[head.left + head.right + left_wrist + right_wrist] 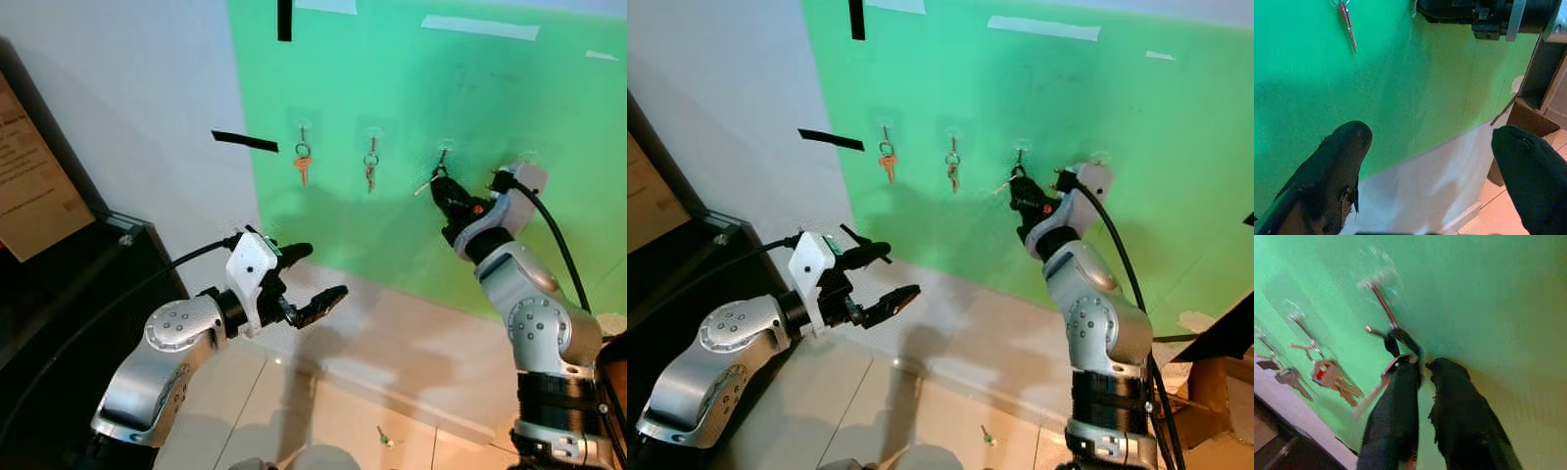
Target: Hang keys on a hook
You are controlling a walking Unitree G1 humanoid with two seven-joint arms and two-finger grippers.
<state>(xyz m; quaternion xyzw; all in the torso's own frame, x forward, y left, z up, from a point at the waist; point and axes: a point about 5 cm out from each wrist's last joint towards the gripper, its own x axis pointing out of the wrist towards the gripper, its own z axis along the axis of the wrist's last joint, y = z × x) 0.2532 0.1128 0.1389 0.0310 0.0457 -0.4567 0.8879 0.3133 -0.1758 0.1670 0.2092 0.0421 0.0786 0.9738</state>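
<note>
While pinched in right pincer (1422, 369), keys (1382, 382) touch hook (1382, 303).

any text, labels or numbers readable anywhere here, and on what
Nothing can be read.
Brown board leaning at the left wall: lines of print, too small and blurred to read.
Keys on the green wall: no markings can be made out.
Tape strips on the wall: blank.
Right gripper at the third hook, and left gripper: no lettering visible.
</note>
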